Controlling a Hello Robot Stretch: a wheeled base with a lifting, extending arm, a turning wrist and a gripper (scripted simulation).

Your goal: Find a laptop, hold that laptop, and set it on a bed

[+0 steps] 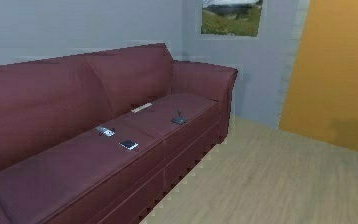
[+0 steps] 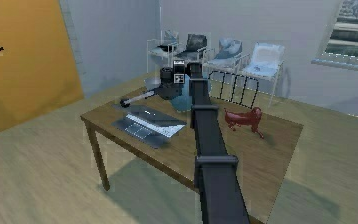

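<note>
Laptop: grey open laptop (image 2: 150, 126) is lying flat on the brown wooden table (image 2: 272, 150), toward the table's left end in the arm side view, just left of the arm.
Arm: dark square bar (image 2: 213, 150) is stretching up from the bottom edge across the tabletop.
Gripper: dark two-finger gripper (image 2: 169, 85) is sitting at the bar's far end, over the table's far side, beyond the laptop.
Fingers: cannot tell their state or whether they are holding anything, as table clutter is lying right behind them.
Table extras: red figurine (image 2: 244, 120) is standing right of the bar.
Behind table: white-framed chairs (image 2: 267, 62) are lining the grey wall.
Forward view: long maroon sofa (image 1: 47, 105) is carrying a few small dark flat items (image 1: 129, 145) on its seat.
</note>
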